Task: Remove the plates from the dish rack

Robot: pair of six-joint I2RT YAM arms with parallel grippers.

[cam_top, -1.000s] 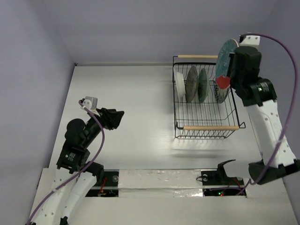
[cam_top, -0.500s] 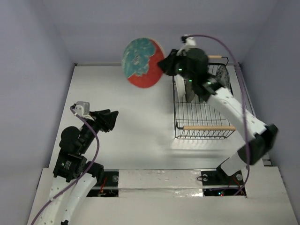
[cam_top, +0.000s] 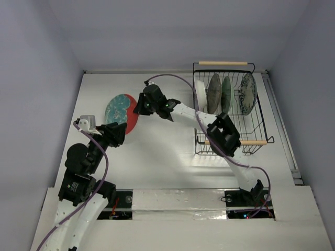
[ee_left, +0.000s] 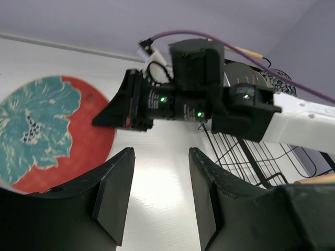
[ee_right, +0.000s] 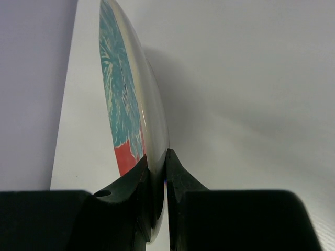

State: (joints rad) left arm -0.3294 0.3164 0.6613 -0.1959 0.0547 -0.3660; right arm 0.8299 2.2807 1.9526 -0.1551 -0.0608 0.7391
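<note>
The jaws of the right arm (cam_top: 183, 111) pinch the rim of the round teal-and-red plate (cam_top: 121, 111), tilted above the white surface (cam_top: 167, 157) left of the black wire dish rack (cam_top: 259, 128). The jaws of the left arm (cam_top: 84, 157) stand spread, empty, beside it.

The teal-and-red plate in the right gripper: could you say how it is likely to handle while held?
The teal-and-red plate looks stiff: pinched at its rim by the right gripper, it shows no sag. Its glossy glaze probably makes that narrow grip slippery. Held by one edge only, it may swing, and likely chips if dropped.
</note>
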